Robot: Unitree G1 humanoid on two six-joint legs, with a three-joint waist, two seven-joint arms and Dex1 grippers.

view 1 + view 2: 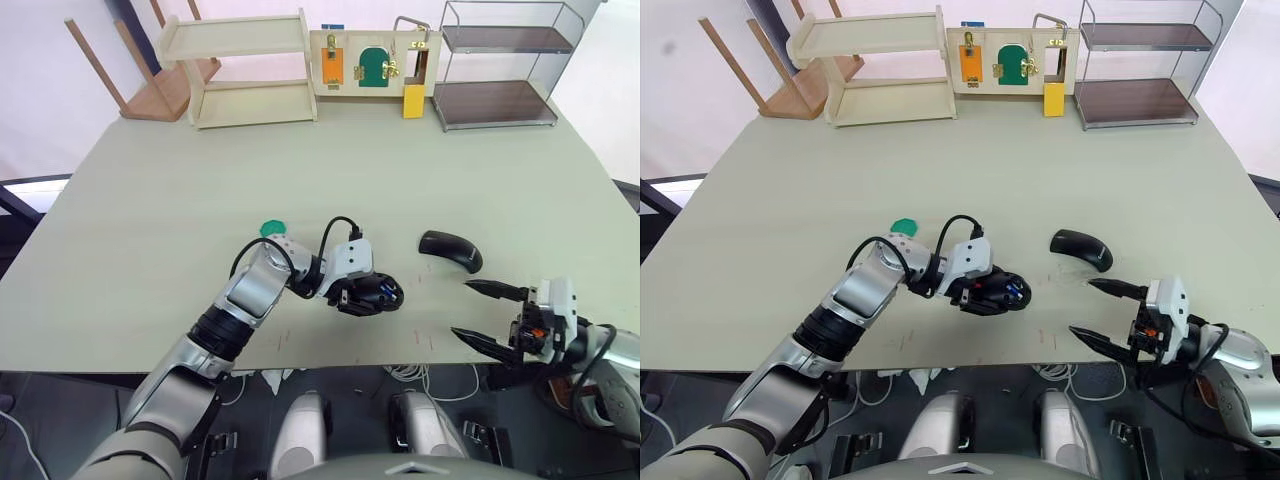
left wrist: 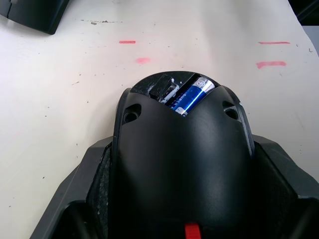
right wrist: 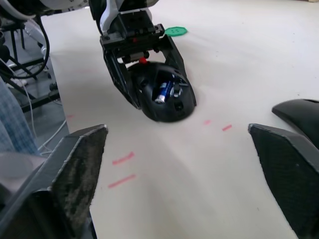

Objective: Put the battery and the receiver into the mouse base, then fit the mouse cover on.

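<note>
My left gripper (image 1: 368,296) is shut on the black mouse base (image 1: 384,291), its fingers pressed to both sides, low over the table near the front middle. The blue battery (image 2: 192,97) lies inside the base's hollow (image 2: 179,164), and it also shows from the right wrist as the battery (image 3: 164,90). The glossy black mouse cover (image 1: 450,250) rests on the table to the right of the base, untouched. Near the front right edge, my right gripper (image 1: 462,308) is open and empty, pointing toward the base. I cannot make out the receiver.
A green disc (image 1: 272,228) lies just behind my left forearm. Along the far edge stand a wooden shelf (image 1: 245,70), a latch board (image 1: 370,60) and a wire rack (image 1: 500,70). Red marks (image 3: 122,169) dot the table (image 1: 150,220) near its front edge.
</note>
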